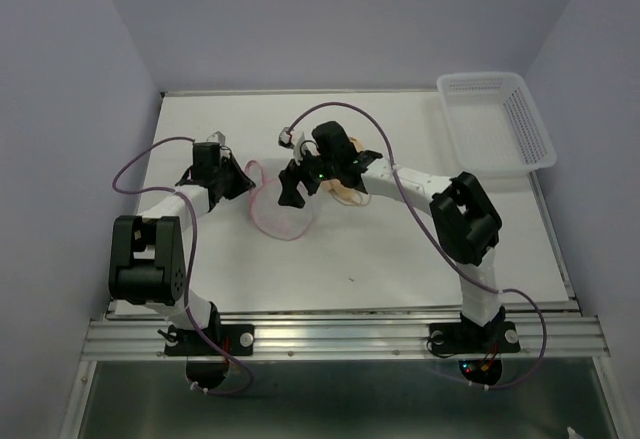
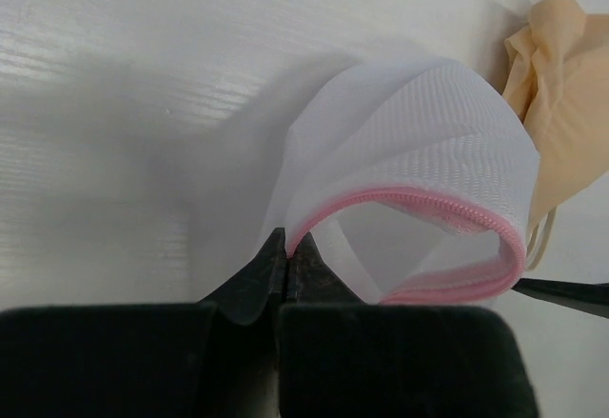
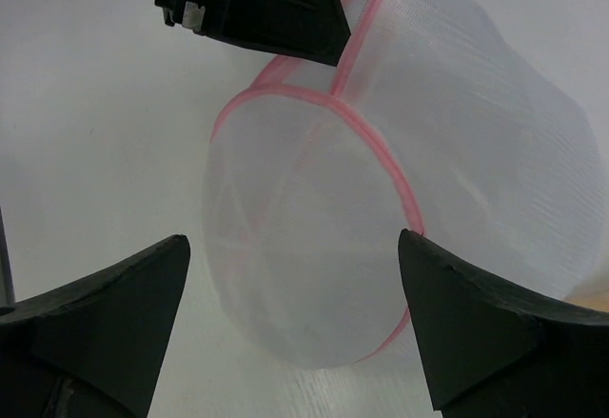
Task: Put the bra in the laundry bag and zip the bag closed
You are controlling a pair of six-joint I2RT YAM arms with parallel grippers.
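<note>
Near the middle of the tabletop (image 1: pixel 400 259), the laundry bag (image 1: pixel 283 211) is seen lying on its side, mouth open. Its pink rim is clamped by the left gripper (image 2: pixel 286 242). The right gripper (image 3: pixel 293 237) is held spread wide at the bag, gripping nothing. The bra (image 1: pixel 347 192) is found just beyond the bag, outside it. A white basket (image 1: pixel 495 119) is set at the far right corner.

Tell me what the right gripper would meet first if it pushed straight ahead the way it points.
The laundry bag: its pink-rimmed mesh side lies directly ahead of the open right gripper. How near it is cannot be judged, though it looks close.
</note>
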